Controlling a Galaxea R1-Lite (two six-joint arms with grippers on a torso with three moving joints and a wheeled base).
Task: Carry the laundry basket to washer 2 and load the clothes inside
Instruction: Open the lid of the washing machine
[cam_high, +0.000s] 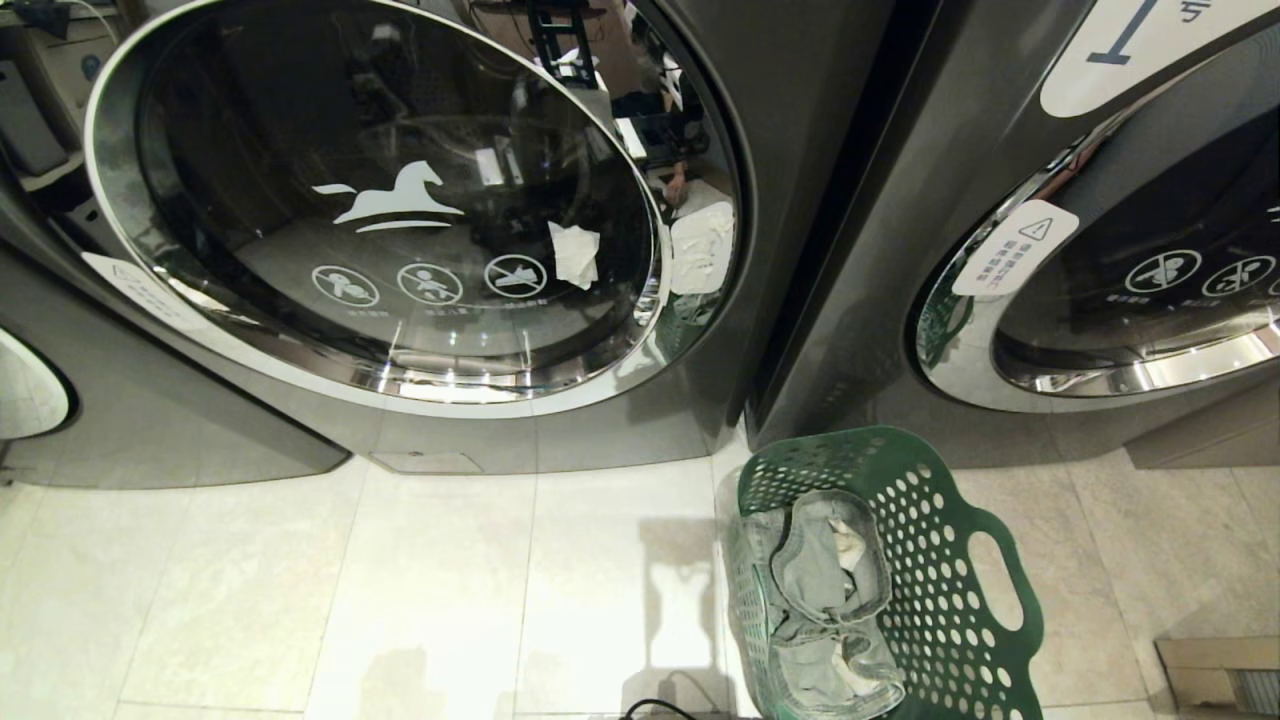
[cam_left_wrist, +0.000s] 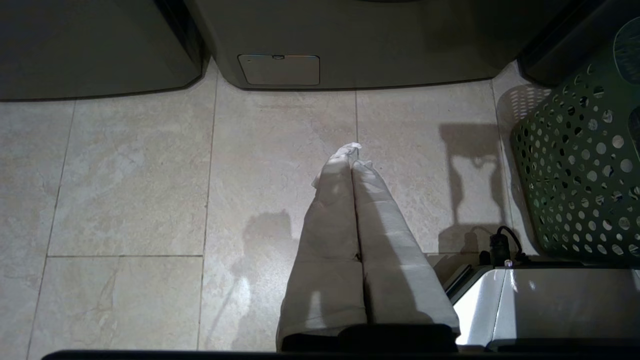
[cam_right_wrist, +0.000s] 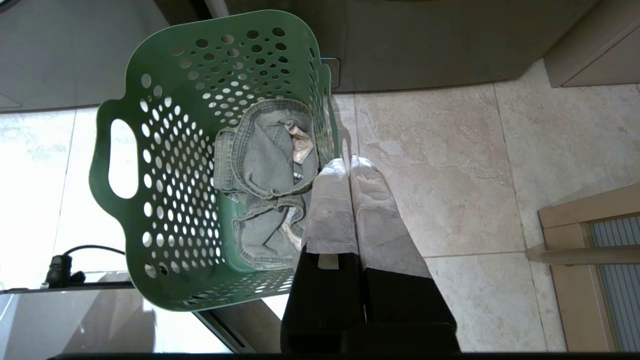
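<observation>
The green perforated laundry basket (cam_high: 960, 600) stands on the tiled floor, just in front of the gap between two front-load washers. Crumpled denim clothes (cam_high: 830, 590) lie inside it. The left washer's round glass door (cam_high: 400, 200) fills the upper left, and the right washer's door (cam_high: 1150, 290) is cut off by the edge. I cannot tell which one is washer 2. My right gripper (cam_right_wrist: 348, 161) is shut and empty, hanging beside the rim of the basket (cam_right_wrist: 165, 165) near the jeans (cam_right_wrist: 260, 165). My left gripper (cam_left_wrist: 351, 152) is shut and empty over bare tile, with the basket (cam_left_wrist: 580, 175) off to one side.
My white base (cam_left_wrist: 540, 300) and a black cable (cam_left_wrist: 500, 240) sit close in front of the basket. A wooden-framed floor vent (cam_right_wrist: 590, 250) lies to the right of the basket. A small service hatch (cam_left_wrist: 278, 69) sits low on the left washer's front.
</observation>
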